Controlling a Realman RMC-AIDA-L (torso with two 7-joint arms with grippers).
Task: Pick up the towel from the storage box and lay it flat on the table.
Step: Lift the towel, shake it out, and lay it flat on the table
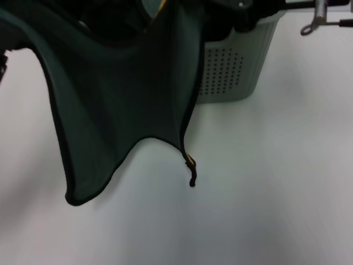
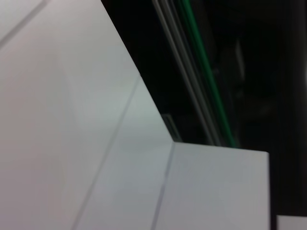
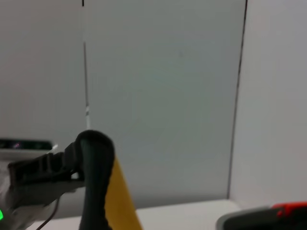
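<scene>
The towel hangs in the air over the table, spread wide, with its dark grey-green face toward the head camera. Its black-piped lower corners dangle, and a bit of yellow shows at the right tip. Its top edge runs out of the head view. The storage box stands behind it at the upper right, partly hidden. A dark mass at the top right looks like my right arm. The right wrist view shows the towel's yellow face and black piping against a grey gripper-like part. The left wrist view shows no towel.
A metal hook-like part sticks in at the top right of the head view. A dark piece of arm shows at the far left edge. The left wrist view shows white panels and a dark gap.
</scene>
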